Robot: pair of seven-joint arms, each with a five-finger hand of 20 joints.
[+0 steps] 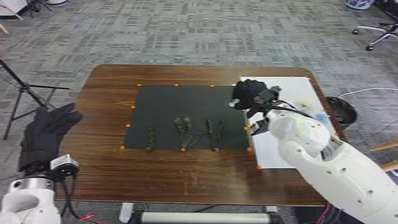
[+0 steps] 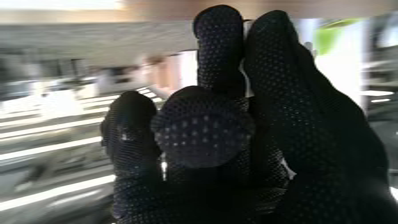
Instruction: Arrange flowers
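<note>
Brown wooden table (image 1: 107, 90) on grey patterned floor (image 1: 222, 35); black mat (image 1: 164, 105) beside white sheet (image 1: 289, 85). Pale blue shape (image 1: 311, 112) on sheet unclear. Left hand (image 1: 44, 130) at table's left edge, fingers straight. Right hand (image 1: 251, 92) over mat's right edge, fingers partly curled, well apart from green stems (image 1: 182, 126) on mat.

Slim, leafy green stems (image 1: 182, 125) lie side by side on the black mat (image 1: 173, 102).

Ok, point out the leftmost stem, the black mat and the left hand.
Leftmost stem (image 1: 151, 139): head view, leafy middle.
Black mat (image 1: 178, 102): head view, bare far part.
Left hand (image 1: 44, 131): head view, glove's middle.
</note>
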